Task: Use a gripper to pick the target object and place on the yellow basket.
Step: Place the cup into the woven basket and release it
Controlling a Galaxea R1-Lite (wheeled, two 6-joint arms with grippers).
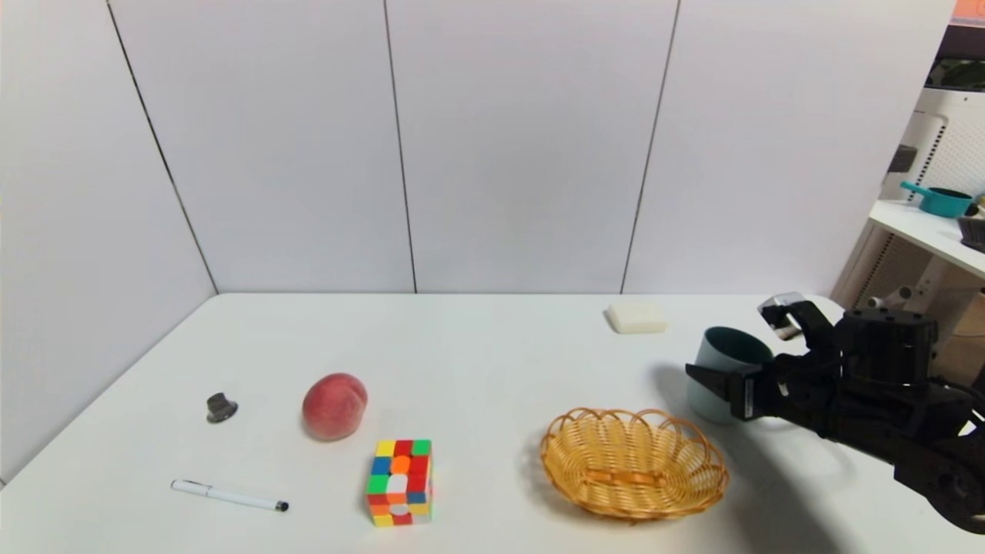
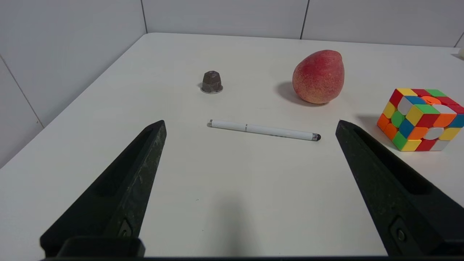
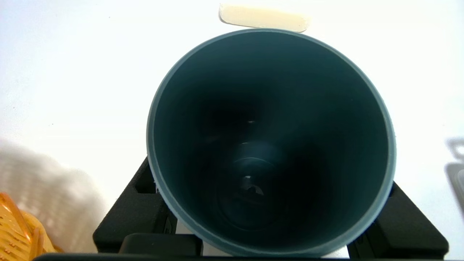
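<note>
White table, grey panel walls behind, and I'm watching the right gripper reach in low from the right edge, arm stretched almost level over the surface, wrist camera block up top; its fingers straddle the cup, one on the near side and one behind, and from the right wrist view the cup fills the space between them, rim up, dark teal inside; I judge them clamped on the cup, though I can't see the contact itself; whether the base is off the table yet I cannot tell; the cup stands upright just behind and to the right of the basket, near it but not over it; so by my reckoning the grasp is made or being made, and the lift, the short carry toward me and left, and the release into the basket are all left to do; the basket holds nothing so far; left gripper hangs parked over the near left of the table, fingers wide apart, nothing between them, with the pen and peach beyond it.
</note>
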